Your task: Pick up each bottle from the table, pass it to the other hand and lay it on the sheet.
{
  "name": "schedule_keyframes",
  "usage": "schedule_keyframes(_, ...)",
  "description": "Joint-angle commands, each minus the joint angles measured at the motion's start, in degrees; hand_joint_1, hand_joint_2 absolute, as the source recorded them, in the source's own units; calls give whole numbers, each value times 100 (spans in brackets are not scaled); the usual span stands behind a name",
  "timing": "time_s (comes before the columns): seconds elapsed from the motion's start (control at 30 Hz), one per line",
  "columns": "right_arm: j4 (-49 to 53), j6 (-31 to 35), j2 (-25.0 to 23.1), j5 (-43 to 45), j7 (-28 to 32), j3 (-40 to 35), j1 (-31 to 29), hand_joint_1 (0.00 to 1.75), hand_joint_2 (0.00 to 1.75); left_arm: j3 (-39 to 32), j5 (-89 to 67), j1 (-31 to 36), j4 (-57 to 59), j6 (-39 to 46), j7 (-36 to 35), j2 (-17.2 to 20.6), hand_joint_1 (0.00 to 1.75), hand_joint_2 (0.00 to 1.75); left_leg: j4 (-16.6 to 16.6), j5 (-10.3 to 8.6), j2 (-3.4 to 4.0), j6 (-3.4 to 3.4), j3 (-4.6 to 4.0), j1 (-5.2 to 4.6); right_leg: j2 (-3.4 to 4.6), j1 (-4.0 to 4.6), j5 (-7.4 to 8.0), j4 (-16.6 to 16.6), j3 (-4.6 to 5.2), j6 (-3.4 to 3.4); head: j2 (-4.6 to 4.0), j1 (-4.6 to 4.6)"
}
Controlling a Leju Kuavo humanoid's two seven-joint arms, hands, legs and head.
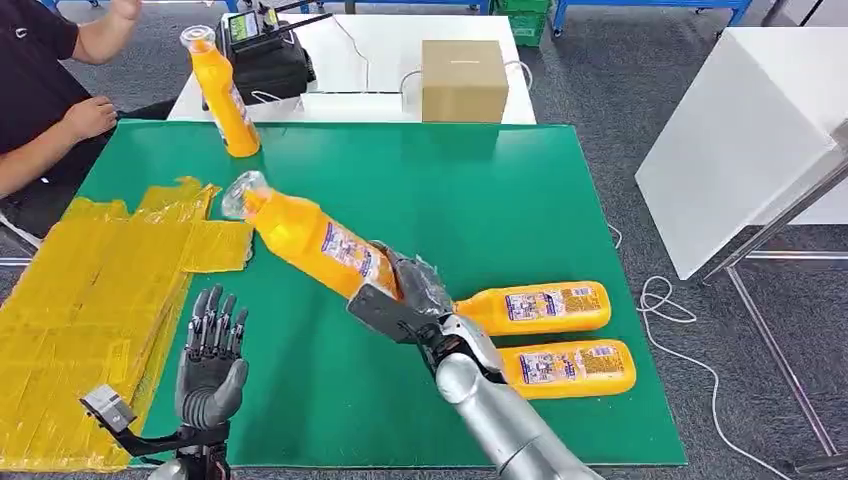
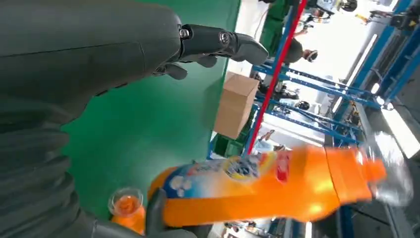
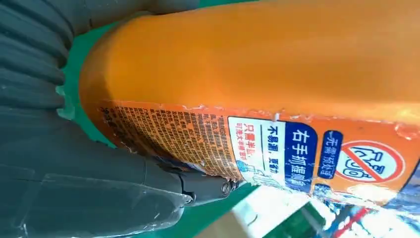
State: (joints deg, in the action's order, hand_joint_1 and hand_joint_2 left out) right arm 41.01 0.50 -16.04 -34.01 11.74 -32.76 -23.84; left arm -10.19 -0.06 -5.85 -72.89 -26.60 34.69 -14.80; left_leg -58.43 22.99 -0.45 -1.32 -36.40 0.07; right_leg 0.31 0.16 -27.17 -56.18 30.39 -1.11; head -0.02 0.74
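Orange bottle (image 1: 315,240) in right hand (image 1: 410,290), above mat (image 1: 500,200).

Two bottles (image 1: 545,307) lying right on the mat (image 1: 500,200); sheet (image 1: 90,300) left, box (image 1: 463,80) probably behind.

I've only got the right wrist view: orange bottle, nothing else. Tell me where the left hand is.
Observer: The left hand is raised near the yellow sheet, fingers apart, holding nothing.
Operator: Give me the bottle's pose.
Observer: The right hand holds the bottle by its base, tilted, cap toward the sheet.
Operator: Count what's left on the table.
Observer: Two bottles lie side by side near the right arm; one stands at the far edge.
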Motion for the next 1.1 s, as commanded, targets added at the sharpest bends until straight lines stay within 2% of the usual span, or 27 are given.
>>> schedule_keyframes(0.03,-912,-91,-356,-203,-44,-526,-289,175,175,340,-454,-9,-345,394,33,152,0,175,7,7,8,11,25,-3,2,-4,-6,5,-22,1,0,0)
schedule_keyframes(0.2,-593,-160,-396,87,-319,-1862,-110,175,175,453,-576,-214,-741,574,-30,101,0,175,2,6,15,6,9,1,11,1,-2,2,-5,2,0,2)
schedule_keyframes(0.5,-632,-118,-396,173,-359,-1946,-137,175,175,455,-568,-224,-742,571,-31,110,0,175,5,5,5,6,12,-1,-1,-1,-6,4,-9,2,0,2)
schedule_keyframes(0.53,-466,-197,-396,560,-456,-3098,-87,175,175,466,-523,-307,-757,558,-42,96,0,175,6,5,3,8,18,-3,-4,-4,-8,4,-12,1,0,0)
schedule_keyframes(0.57,-425,-177,-396,614,-481,-3400,-81,175,175,436,-480,-337,-759,555,-44,81,0,175,8,8,12,11,16,-3,8,-4,-9,4,39,7,0,0)
schedule_keyframes(0.7,-180,-369,-396,674,-514,-4483,-87,175,175,300,-379,-476,-858,491,-26,61,0,175,10,17,15,16,27,-3,8,-4,-17,6,25,9,0,2)
schedule_keyframes(0.83,-571,-650,-396,728,19,-4733,-409,175,175,303,-319,-434,-895,527,-84,51,0,175,9,17,12,17,29,-3,5,-3,-18,5,13,9,0,2)
schedule_keyframes(1.0,-519,-677,-396,709,30,-4793,-408,175,175,319,-316,-433,-888,546,-102,46,0,175,11,6,-4,13,13,-1,-12,-3,-14,9,44,9,0,0)
schedule_keyframes(1.1,-519,-677,-396,709,30,-4793,-408,175,175,319,-316,-433,-888,546,-102,46,0,175,14,8,-10,16,24,-1,-23,-3,-19,13,30,8,0,2)
